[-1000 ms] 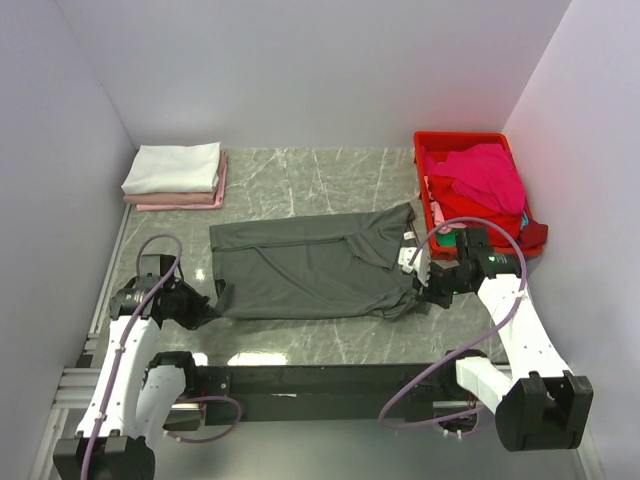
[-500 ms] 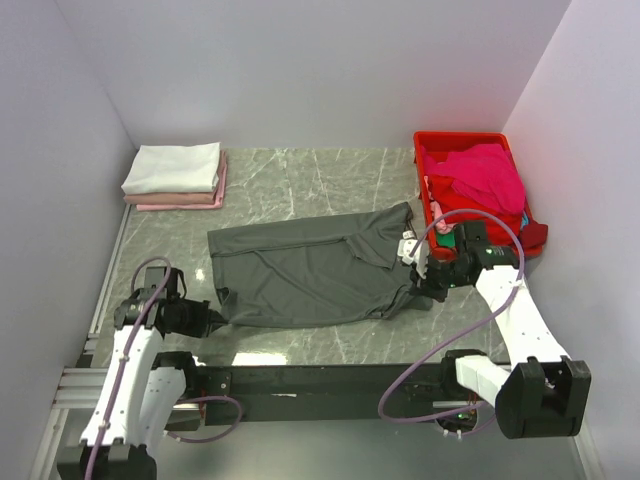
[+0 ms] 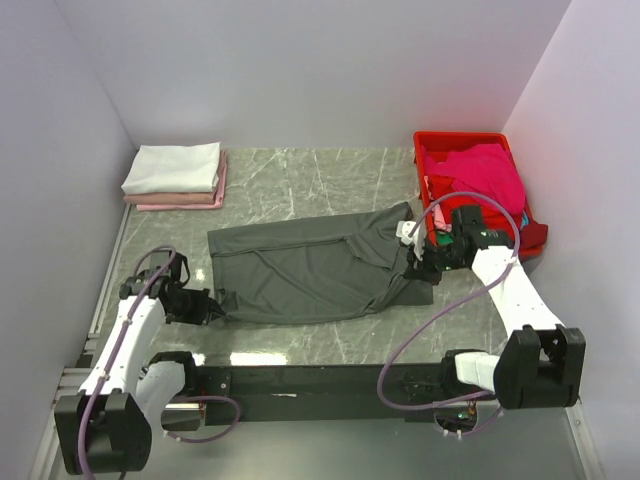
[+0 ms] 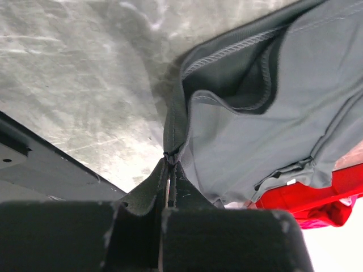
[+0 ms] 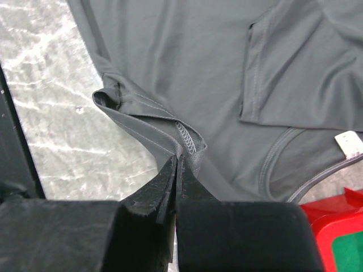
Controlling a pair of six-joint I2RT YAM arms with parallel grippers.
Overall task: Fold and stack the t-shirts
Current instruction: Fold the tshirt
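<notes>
overhead, marbled grey tabletop, pale walls, charcoal tee

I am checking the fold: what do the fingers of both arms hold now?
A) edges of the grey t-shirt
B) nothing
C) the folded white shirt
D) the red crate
A: the left fingers and the right fingers are each shut on an edge of the grey t-shirt.

I was working in a lab test cell. Plain white panels boxed the table in from 9 through 12 to 3 o'clock. At 6 o'clock, two cabled arms stood bolted to a black rail on bare aluminium framing. The props were a grey tee at centre and a red crate at 2 o'clock.
</notes>
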